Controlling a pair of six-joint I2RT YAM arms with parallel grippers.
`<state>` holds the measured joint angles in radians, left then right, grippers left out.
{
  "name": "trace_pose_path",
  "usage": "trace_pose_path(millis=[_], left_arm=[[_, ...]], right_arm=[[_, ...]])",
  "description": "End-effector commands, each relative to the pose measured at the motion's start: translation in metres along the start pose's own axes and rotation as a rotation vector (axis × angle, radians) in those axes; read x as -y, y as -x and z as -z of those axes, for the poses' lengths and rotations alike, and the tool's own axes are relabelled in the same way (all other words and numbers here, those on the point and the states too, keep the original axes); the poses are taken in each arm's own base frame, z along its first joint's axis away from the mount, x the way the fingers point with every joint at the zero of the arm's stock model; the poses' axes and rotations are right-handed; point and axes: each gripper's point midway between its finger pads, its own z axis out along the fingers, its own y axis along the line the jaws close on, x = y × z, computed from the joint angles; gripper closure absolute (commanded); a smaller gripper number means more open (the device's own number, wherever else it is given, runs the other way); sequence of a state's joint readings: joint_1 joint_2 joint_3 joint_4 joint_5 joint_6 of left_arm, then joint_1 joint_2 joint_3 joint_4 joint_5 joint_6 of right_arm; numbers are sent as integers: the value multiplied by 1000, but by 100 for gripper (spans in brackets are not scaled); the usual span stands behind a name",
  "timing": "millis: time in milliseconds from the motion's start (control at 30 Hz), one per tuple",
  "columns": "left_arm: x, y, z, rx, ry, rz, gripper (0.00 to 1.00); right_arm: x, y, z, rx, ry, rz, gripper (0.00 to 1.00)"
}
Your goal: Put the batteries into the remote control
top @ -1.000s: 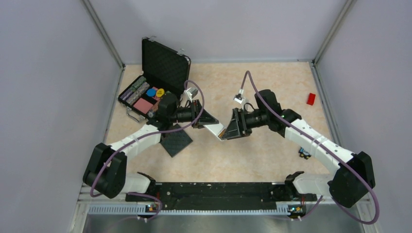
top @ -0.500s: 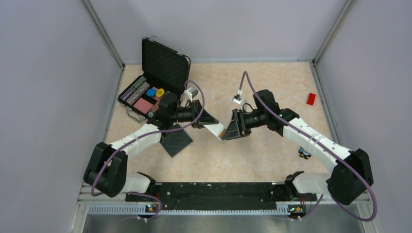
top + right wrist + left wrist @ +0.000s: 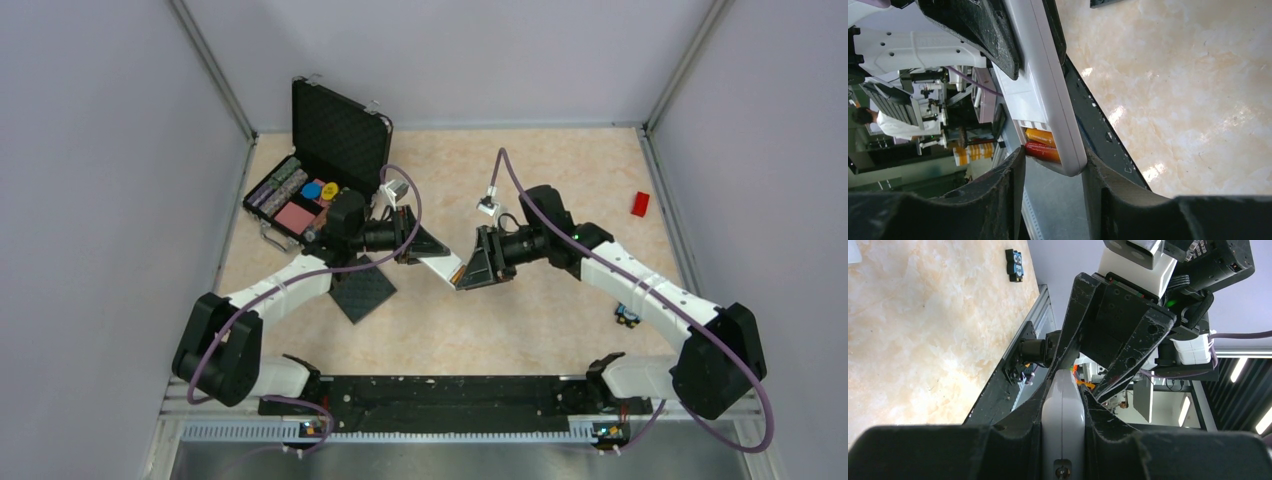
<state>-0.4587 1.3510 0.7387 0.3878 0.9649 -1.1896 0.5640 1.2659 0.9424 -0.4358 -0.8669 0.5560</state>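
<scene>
We saw the remote control (image 3: 443, 266) held up off the table (image 3: 560, 170), over its middle, between the two arms. The left gripper (image 3: 432, 250) was clamped on one end of it, with a finger tight against either side in its own wrist view. The right gripper (image 3: 468, 272) faced it from the other side, and its jaws straddled the remote's free end. They stood close on both sides, but we could not tell whether they pressed on the body or only flanked it.

In the right wrist view the slot at that free end was uncovered. The batteries (image 3: 1041, 137) lay in it side by side, one orange and one redder, the redder one nearer the tip.

On the table, a black square pad (image 3: 362, 292) lay beside the left arm. An open black case (image 3: 335, 135) with coloured pieces stood at the far left. A red block (image 3: 640, 203) lay near the right wall, and a small dark blue thing (image 3: 626, 316) sat beside the right arm.
</scene>
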Motion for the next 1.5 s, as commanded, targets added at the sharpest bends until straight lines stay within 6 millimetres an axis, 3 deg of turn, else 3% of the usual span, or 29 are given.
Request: trace_pose_path(millis=[0, 200, 333, 500, 700, 1200, 1400, 1467], left_arm=[[40, -12, 9, -92, -104, -90, 100], [37, -10, 8, -88, -100, -85, 100], [36, -9, 7, -86, -98, -84, 100], [34, -8, 7, -87, -94, -78, 100], [31, -5, 6, -81, -88, -68, 100], [36, 0, 6, -77, -93, -61, 100], [37, 1, 5, -76, -98, -58, 100], [38, 2, 5, -76, -100, -60, 100]], right_arm=[[19, 11, 2, 46, -76, 25, 51], [14, 14, 2, 56, -54, 33, 26], [5, 16, 2, 66, -8, 38, 20], [0, 18, 3, 78, 19, 36, 20], [1, 11, 3, 54, 39, 63, 27], [-18, 5, 4, 19, 130, 141, 44], [-10, 5, 0, 13, 106, 117, 74], [-9, 4, -1, 11, 102, 113, 77]])
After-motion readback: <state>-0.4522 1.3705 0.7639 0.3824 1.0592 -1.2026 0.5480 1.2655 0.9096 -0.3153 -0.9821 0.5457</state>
